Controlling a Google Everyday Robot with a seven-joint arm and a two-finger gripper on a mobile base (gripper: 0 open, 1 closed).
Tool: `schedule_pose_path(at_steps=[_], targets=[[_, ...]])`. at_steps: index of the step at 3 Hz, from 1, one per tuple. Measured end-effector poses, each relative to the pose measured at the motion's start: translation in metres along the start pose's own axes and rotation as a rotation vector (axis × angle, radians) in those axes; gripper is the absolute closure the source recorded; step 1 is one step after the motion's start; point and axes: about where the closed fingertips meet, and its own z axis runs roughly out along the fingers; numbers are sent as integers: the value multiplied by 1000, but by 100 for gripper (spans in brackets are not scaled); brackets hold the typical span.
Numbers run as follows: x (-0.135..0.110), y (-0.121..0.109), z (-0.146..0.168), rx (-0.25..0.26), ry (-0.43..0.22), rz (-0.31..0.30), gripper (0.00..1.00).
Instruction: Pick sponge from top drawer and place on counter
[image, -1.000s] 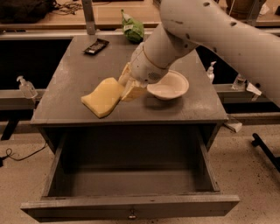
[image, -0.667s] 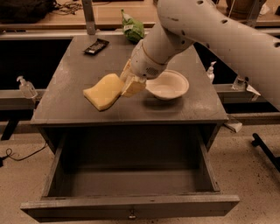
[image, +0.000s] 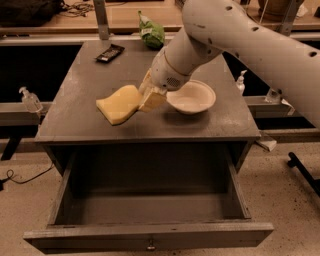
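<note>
The pale-yellow sponge (image: 119, 104) is on the dark-grey counter (image: 75, 110), left of its middle. My gripper (image: 146, 99) is opening at the sponge's right end, reaching in from the upper right on the white arm. The top drawer (image: 150, 235) stands pulled fully open below the counter's front edge; its inside shows nothing in it. Its small metal knob (image: 150, 246) shows on the front panel.
A cream bowl (image: 191, 97) sits on the counter right of my gripper. A green bag (image: 151, 32) and a black flat packet (image: 109, 53) lie at the counter's back. Clear pump bottles stand on side rails at left (image: 30, 100) and right (image: 240, 81).
The sponge and my gripper have moved slightly up and back over the counter; the gripper is opening to let go of the sponge. The drawer has not moved.
</note>
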Motion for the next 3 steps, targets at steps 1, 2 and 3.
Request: schedule_pose_path(at_steps=[1,2,3], targets=[[-1,1,1,-4,1,-4,18],[-2,2,3,-8,1,-6,0],[-2,2,3,-8,1,-6,0]])
